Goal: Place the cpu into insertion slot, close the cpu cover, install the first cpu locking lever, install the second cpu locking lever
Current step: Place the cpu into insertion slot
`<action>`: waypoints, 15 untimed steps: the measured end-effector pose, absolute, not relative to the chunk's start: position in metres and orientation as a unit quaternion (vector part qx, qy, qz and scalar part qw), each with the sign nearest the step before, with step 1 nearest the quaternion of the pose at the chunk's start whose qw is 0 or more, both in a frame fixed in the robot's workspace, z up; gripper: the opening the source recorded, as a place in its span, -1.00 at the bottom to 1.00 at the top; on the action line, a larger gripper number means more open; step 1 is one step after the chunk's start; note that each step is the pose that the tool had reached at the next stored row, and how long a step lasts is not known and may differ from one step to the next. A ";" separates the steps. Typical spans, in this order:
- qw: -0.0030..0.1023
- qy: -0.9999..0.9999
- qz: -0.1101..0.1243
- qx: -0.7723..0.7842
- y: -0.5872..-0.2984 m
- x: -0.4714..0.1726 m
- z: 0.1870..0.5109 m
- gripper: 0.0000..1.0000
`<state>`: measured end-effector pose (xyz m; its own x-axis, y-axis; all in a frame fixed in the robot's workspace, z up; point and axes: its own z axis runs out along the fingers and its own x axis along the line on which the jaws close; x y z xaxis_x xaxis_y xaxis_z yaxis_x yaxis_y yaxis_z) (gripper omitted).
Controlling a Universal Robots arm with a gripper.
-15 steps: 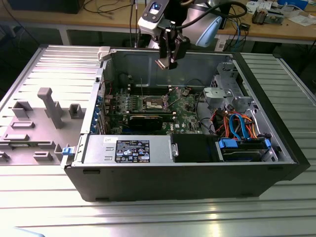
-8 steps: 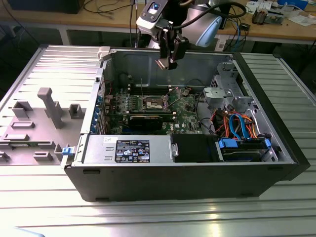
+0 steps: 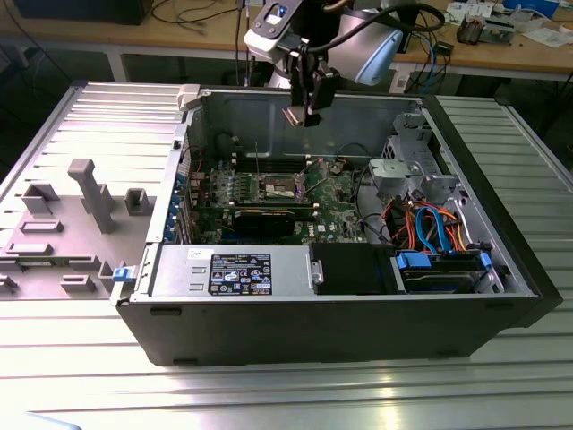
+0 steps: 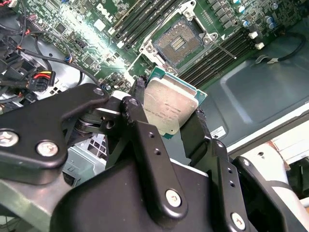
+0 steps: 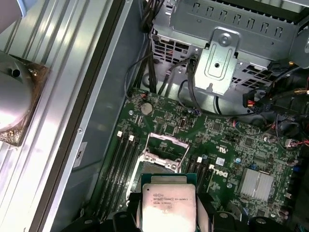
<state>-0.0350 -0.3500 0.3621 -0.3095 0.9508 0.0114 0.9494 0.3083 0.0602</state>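
My gripper hangs above the open computer case, shut on the cpu, a flat square chip with a silver-grey top held by two opposite edges between black fingers. In the first wrist view the cpu sits in the gripper above the green motherboard. The insertion slot lies uncovered on the board below, its dark centre showing. It also appears in the first wrist view and the exterior view. The cpu cover stands raised at the slot's edge. A thin lever sticks out beside the slot.
Long black memory slots flank the socket. A metal drive cage and bundled cables fill the case's right in the exterior view; a power supply lies at the front. A grey fixture tray lies outside the case on the exterior view's left.
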 end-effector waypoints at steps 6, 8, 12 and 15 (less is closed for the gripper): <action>0.014 0.800 0.028 0.600 -0.350 -0.035 0.362 0.08; 0.014 0.798 0.027 0.603 -0.350 -0.035 0.362 0.08; 0.014 0.792 0.027 0.609 -0.350 -0.035 0.362 0.08; 0.014 0.788 0.027 0.615 -0.350 -0.035 0.362 0.08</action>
